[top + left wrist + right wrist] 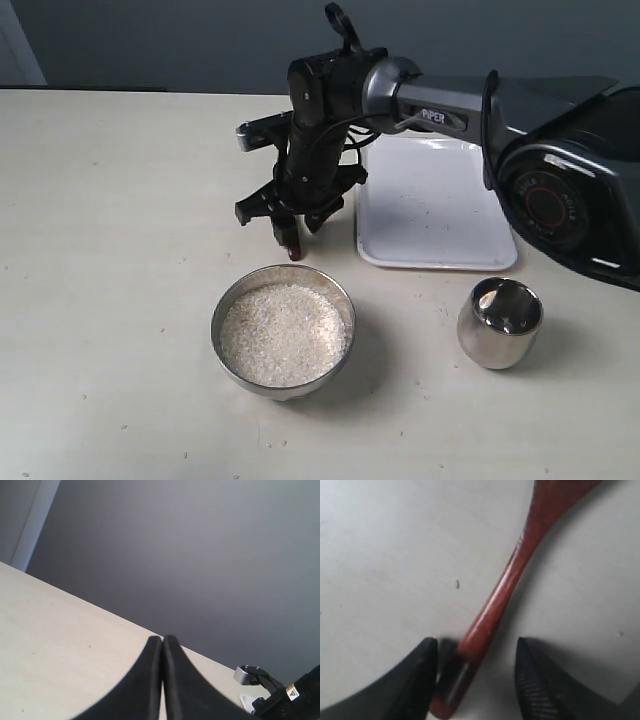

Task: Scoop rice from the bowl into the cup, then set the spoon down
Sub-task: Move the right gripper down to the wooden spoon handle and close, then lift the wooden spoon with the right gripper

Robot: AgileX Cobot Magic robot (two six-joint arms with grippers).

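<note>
As its jaws gape, the right claw (476, 647) straddles the spoon (510, 575)

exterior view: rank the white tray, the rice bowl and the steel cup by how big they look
1. white tray: largest outline, only somewhat bigger than the bowl
2. bowl: close second
3. cup: clearly smallest
</note>
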